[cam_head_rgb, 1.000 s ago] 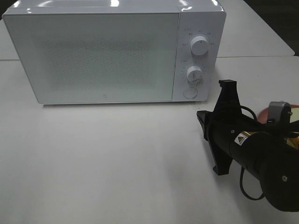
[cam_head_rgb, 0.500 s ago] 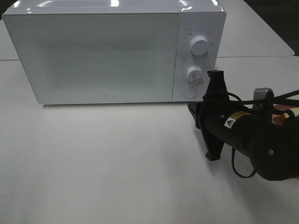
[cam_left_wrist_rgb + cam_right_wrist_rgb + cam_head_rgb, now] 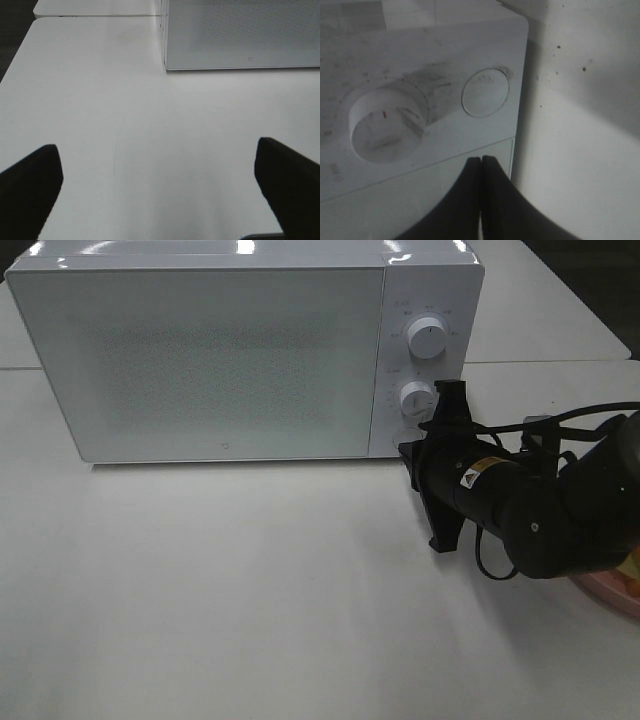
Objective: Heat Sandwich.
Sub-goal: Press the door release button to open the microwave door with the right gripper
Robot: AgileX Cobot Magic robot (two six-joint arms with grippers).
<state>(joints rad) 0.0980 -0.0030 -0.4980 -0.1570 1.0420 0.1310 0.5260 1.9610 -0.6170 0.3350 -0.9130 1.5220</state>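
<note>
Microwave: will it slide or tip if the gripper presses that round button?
Probably neither: the microwave is a wide, low box flat on the table. The button sits low on its panel, so the right gripper should gain little tipping leverage.

My right arm (image 3: 530, 515) comes in from the right side of the high view, lying low and nearly level, its wrist rolled so that the gripper's crossbar (image 3: 447, 475) stands almost upright. A black cable (image 3: 487, 568) loops under that wrist. My right gripper (image 3: 481, 161) has its two dark fingers (image 3: 465, 200) pressed flat together, tips meeting. My left gripper (image 3: 157, 150) is spread wide and holds nothing, with its fingers (image 3: 32, 177) at the far edges of its wrist view.
</note>
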